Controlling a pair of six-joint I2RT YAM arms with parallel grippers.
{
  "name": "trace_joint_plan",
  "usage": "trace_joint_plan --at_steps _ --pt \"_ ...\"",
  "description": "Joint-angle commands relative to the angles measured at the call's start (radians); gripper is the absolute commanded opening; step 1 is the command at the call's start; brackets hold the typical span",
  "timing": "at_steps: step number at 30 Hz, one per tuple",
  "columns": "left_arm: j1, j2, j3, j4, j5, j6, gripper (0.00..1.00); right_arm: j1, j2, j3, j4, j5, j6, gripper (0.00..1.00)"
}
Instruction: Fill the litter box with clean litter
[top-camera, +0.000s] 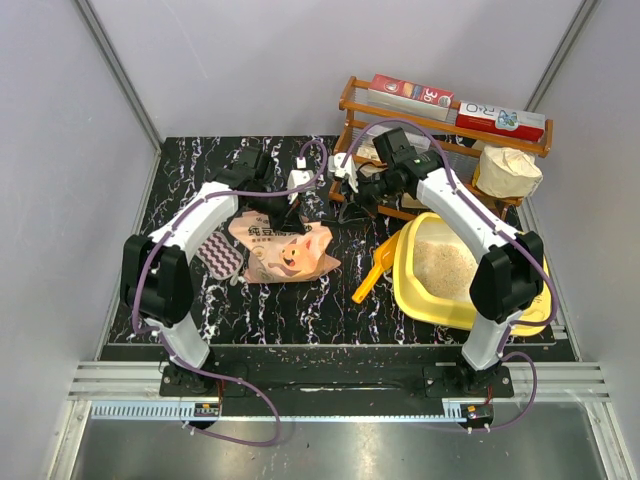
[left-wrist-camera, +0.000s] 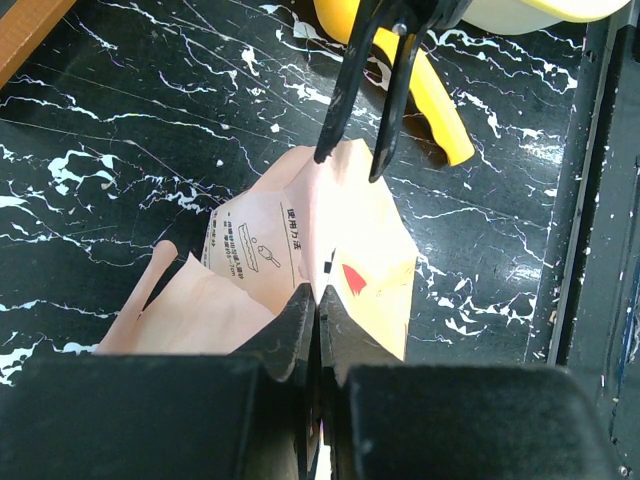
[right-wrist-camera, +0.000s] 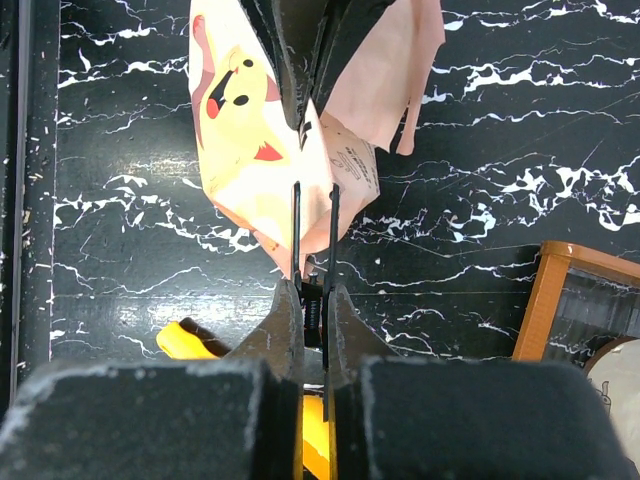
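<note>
The peach-orange litter bag (top-camera: 290, 255) with a cartoon face lies left of centre, its top edge lifted. My left gripper (top-camera: 288, 215) is shut on that top edge; the pinched bag (left-wrist-camera: 300, 240) fills the left wrist view ahead of the gripper (left-wrist-camera: 317, 295). My right gripper (top-camera: 352, 205) is shut on black scissors (right-wrist-camera: 297, 230). Their blades stand slightly apart at the bag's corner (right-wrist-camera: 250, 150), just ahead of the gripper (right-wrist-camera: 312, 290), and also show in the left wrist view (left-wrist-camera: 340, 90). The yellow litter box (top-camera: 425, 298) at right holds beige litter (top-camera: 445, 268).
A yellow-orange scoop (top-camera: 375, 270) leans at the litter box's left side. A wooden rack (top-camera: 440, 110) with boxes stands at the back right, a white sack (top-camera: 508, 172) beside it. A patterned cloth (top-camera: 218, 255) lies left of the bag.
</note>
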Motion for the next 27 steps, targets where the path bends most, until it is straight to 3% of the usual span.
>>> trace_joint_plan --at_steps 1,14,17,21,27 --pt "0.003 0.002 0.053 0.031 0.038 -0.006 0.00 0.000 -0.014 0.010 -0.022 -0.029 -0.037 0.00" --pt "0.003 0.008 0.085 0.011 0.040 -0.004 0.01 0.031 0.031 0.048 -0.030 0.001 -0.057 0.00" --pt "0.001 0.007 0.099 0.011 0.032 -0.017 0.09 0.057 0.038 0.061 -0.054 0.001 -0.066 0.00" --pt "0.008 -0.007 0.097 -0.012 0.012 -0.021 0.34 0.103 0.026 0.067 -0.054 0.046 -0.109 0.00" --pt "0.069 -0.085 0.029 -0.063 -0.020 0.028 0.43 0.138 0.035 0.119 -0.084 0.124 -0.120 0.00"
